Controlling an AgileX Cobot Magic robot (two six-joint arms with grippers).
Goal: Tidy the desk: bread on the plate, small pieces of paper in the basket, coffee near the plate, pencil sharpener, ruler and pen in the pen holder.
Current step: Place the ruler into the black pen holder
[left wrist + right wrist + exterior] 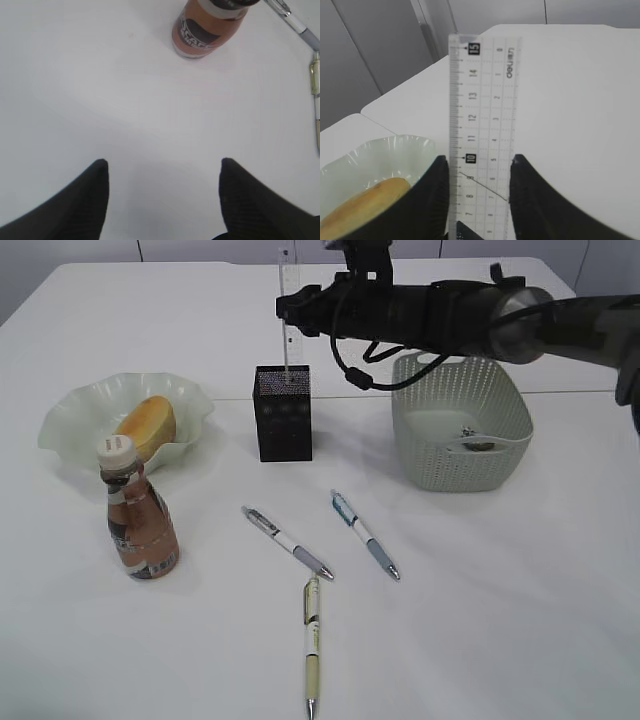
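Observation:
My right gripper [292, 312] [479, 165] is shut on the clear ruler [286, 275] [482, 100]. It holds the ruler upright with the lower end in the black pen holder [284, 415]. Three pens lie on the table: a grey one [288, 542], a blue one [365, 534] and a yellow one [312, 645]. The bread [147, 426] lies on the pale green plate [75, 410]. The coffee bottle [140, 520] [205, 30] stands in front of the plate. My left gripper [162, 167] is open and empty over bare table. The pencil sharpener is not in view.
The pale green basket [460, 440] stands right of the pen holder with a small dark scrap [478, 446] inside. My right arm reaches across above the basket's back rim. The grey pen [295, 22] and the yellow pen [316, 100] show at the left wrist view's right edge.

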